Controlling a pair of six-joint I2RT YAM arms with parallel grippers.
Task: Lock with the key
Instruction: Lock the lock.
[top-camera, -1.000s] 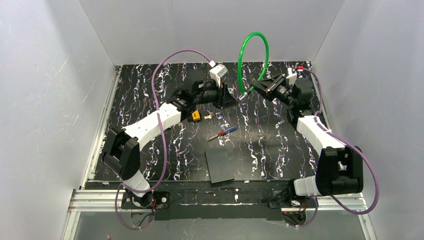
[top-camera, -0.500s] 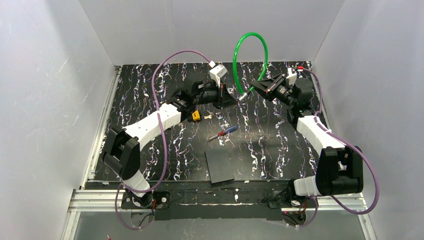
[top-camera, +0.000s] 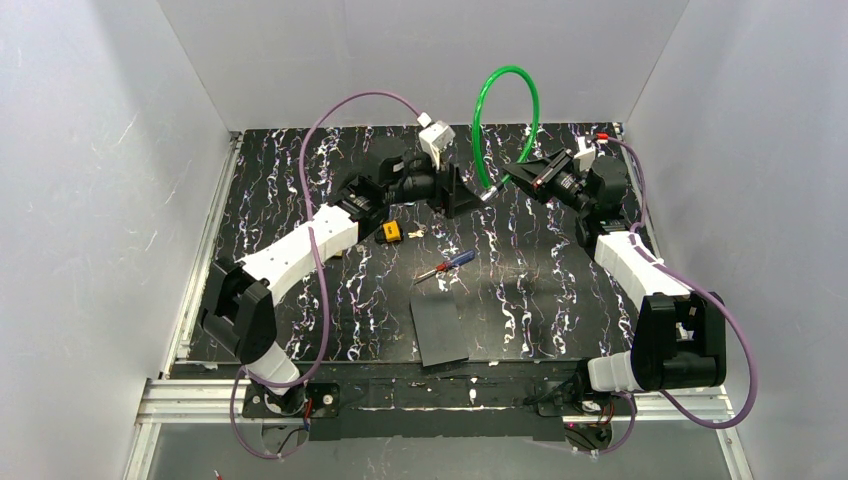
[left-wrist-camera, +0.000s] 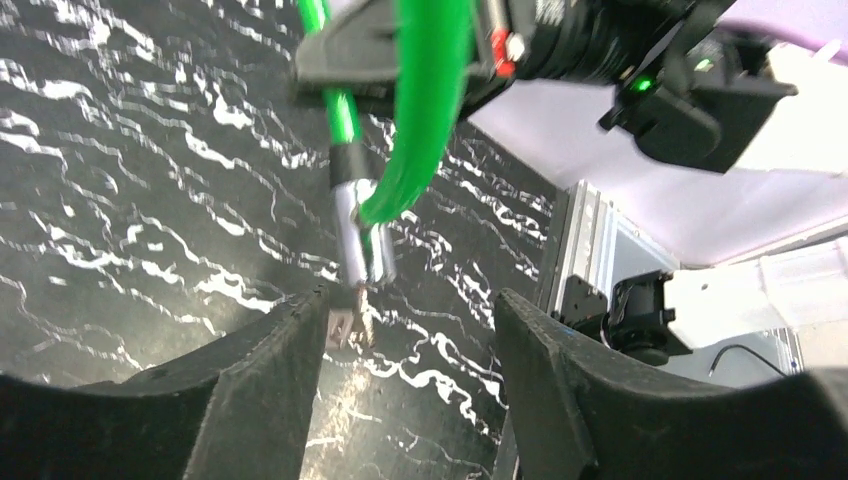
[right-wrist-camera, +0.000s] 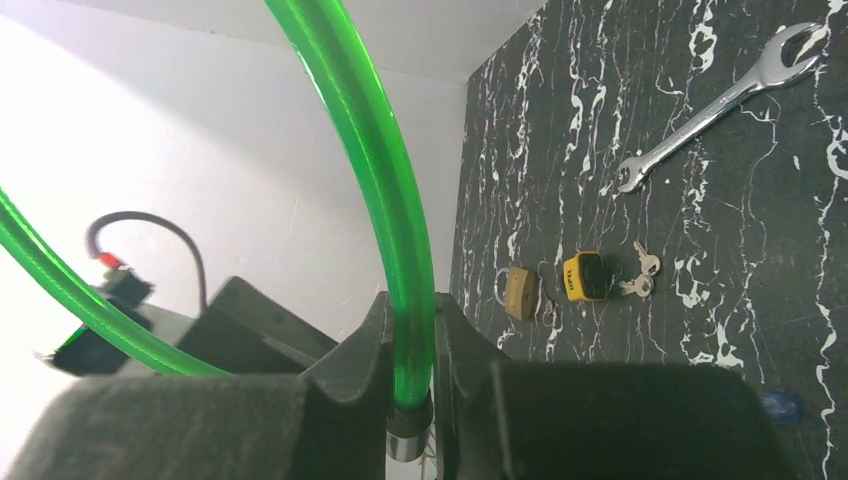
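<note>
Edged left gripper (left-wrist-camera: 410, 300), spread wide, rightward up to metal tip of green cable (left-wrist-camera: 425, 100); pinching that cable with right gripper (right-wrist-camera: 412, 312); leaving key (right-wrist-camera: 583, 276) in that tip.

The black marbled table (top-camera: 560, 290) carries other keys, a padlock (right-wrist-camera: 517, 292), a wrench (right-wrist-camera: 715, 105), a screwdriver (top-camera: 447, 265) and a black sheet (top-camera: 438, 330).

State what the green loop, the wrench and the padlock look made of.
Green loop: glossy, translucent plastic sheath, likely over a cable; its ends are bare silvery metal. Wrench: bright polished steel, by its mirror shine. Padlock: dull yellow-brown body, probably brass, with a silvery shackle.
</note>
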